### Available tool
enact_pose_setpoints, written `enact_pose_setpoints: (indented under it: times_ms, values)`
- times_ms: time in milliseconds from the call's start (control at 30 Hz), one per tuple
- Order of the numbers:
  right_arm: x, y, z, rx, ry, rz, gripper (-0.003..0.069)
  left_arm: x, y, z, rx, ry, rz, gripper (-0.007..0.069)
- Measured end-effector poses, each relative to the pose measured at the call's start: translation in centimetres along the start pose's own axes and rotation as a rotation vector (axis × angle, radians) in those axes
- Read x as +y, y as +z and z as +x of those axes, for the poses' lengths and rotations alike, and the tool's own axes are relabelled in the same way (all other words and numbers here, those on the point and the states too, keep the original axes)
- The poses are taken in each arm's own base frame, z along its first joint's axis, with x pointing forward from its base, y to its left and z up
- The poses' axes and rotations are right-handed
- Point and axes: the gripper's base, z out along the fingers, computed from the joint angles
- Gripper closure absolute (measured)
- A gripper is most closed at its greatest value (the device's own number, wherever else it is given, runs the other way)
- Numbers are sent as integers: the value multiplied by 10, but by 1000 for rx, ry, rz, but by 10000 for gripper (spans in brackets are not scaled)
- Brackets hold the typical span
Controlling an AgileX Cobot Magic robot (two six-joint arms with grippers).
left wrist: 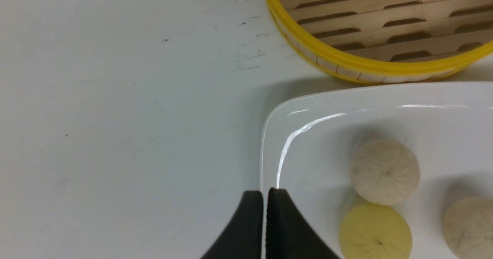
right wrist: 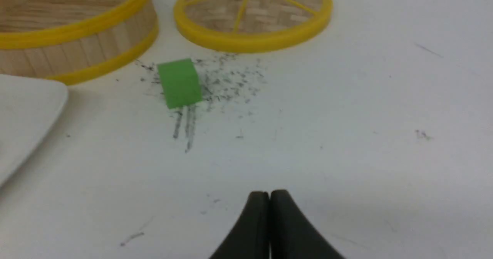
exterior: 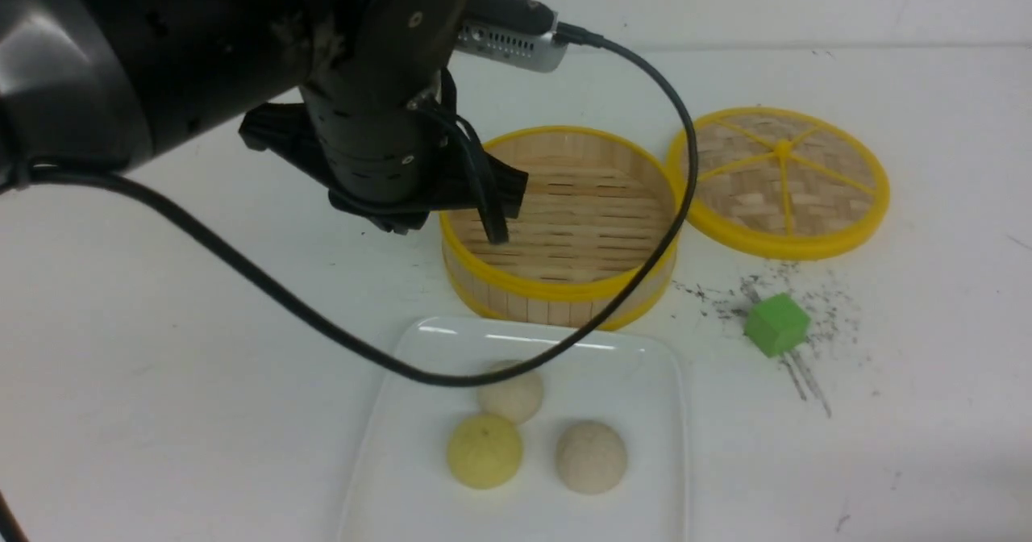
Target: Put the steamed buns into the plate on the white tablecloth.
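Observation:
Three steamed buns lie in the white plate (exterior: 637, 364) on the white tablecloth (exterior: 201, 348): an off-white one (exterior: 510, 395) at the back, a pale yellow one (exterior: 484, 450) and another off-white one (exterior: 591, 456) in front. My left gripper (exterior: 498, 234) hangs shut and empty above the left edge of the plate. In the left wrist view the shut left gripper (left wrist: 264, 191) sits over the plate (left wrist: 346, 108) edge, beside the buns (left wrist: 384, 172) (left wrist: 375, 232) (left wrist: 468, 228). My right gripper (right wrist: 268, 192) is shut and empty above bare cloth.
The empty bamboo steamer basket (right wrist: 73, 27) stands just behind the plate. Its round woven lid (exterior: 780, 181) lies flat to the right. A green cube (exterior: 776, 324) sits on dark scuff marks right of the plate. A black cable (exterior: 242, 264) loops across the plate's back edge.

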Motion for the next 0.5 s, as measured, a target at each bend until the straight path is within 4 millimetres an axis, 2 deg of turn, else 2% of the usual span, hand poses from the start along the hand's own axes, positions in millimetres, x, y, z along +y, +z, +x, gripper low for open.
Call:
enact_pose_setpoints:
  times_ms: [100, 133, 267, 300, 333, 433, 500]
  values:
    - [-2, 3, 6, 12, 7, 26, 633, 7, -14, 2, -23, 3, 6, 591]
    - [-2, 3, 6, 7, 9, 35, 631, 14, -28, 4, -48, -7, 13, 589]
    - [-3, 3, 6, 1, 11, 44, 630, 28, -56, 10, -102, -31, 24, 589]
    - [-3, 3, 6, 0, 11, 44, 630, 37, -72, 14, -145, -39, 35, 588]
    - [-3, 3, 6, 0, 11, 44, 630, 38, -74, 15, -149, -41, 36, 588]
    - [-3, 3, 6, -1, 13, 52, 624, 56, -107, 26, -233, -46, 65, 588]
    - [-4, 3, 6, -2, 15, 60, 623, 63, -117, 32, -260, -55, 74, 588]
